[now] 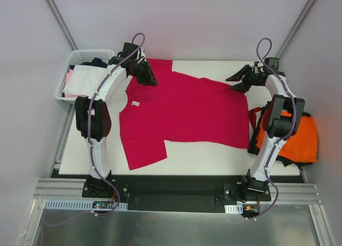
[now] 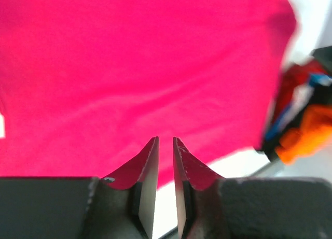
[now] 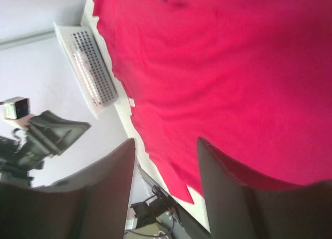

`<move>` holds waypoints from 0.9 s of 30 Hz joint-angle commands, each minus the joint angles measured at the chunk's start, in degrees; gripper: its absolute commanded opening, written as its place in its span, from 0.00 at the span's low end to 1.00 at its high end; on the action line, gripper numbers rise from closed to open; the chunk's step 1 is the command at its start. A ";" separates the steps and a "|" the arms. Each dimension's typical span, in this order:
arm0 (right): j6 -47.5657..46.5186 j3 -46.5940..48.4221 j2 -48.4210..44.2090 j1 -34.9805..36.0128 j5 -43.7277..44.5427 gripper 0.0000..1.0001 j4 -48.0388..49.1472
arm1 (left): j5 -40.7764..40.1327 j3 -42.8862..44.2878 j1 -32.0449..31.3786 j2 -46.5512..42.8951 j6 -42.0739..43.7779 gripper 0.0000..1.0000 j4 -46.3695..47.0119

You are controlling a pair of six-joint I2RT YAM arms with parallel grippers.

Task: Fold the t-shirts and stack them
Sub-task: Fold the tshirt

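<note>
A crimson t-shirt (image 1: 181, 112) lies flat across the white table (image 1: 214, 155), with an orange t-shirt (image 1: 304, 136) bunched at the right edge. At the far side, the left gripper (image 1: 150, 79) is at the far-left sleeve, fingers nearly together with nothing visibly between them; the right gripper (image 1: 234, 82) is at the far hem corner, fingers apart. Neither seems to hold cloth, so a one-sided grab could drag the shirt askew.

Crimson t-shirt (image 1: 181, 115): soft matt cloth, lightly creased. Basket (image 1: 80, 55): white perforated plastic.
</note>
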 commanded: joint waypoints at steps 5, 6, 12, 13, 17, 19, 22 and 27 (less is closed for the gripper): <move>-11.37 -16.51 -18.20 6.55 12.48 0.17 -20.26 | 10.62 -19.22 -3.35 -13.94 3.30 0.22 -5.22; -12.52 -17.74 -19.70 7.79 14.78 0.17 -21.76 | 9.48 -21.79 -4.66 -15.45 4.70 0.22 -5.59; -14.64 -27.50 -30.07 14.30 21.83 0.23 -24.67 | -0.80 -39.91 -5.73 -26.79 4.72 0.26 -6.90; -14.38 -28.38 -30.78 14.74 22.10 0.24 -24.93 | -2.12 -41.58 -5.64 -28.19 4.54 0.27 -7.43; -14.72 -31.90 -33.07 17.11 25.42 0.24 -26.17 | -7.66 -49.13 -5.73 -35.65 3.22 0.29 -10.86; -14.64 -33.57 -33.51 17.47 25.96 0.24 -26.26 | -9.60 -51.16 -5.73 -37.78 2.43 0.29 -12.61; -14.46 -34.80 -33.52 18.43 26.05 0.25 -26.52 | -11.01 -55.73 -5.73 -41.73 1.02 0.29 -13.59; -14.72 -33.93 -31.50 21.07 26.76 0.24 -27.04 | -12.32 -63.03 -6.60 -48.41 -1.43 0.29 -16.05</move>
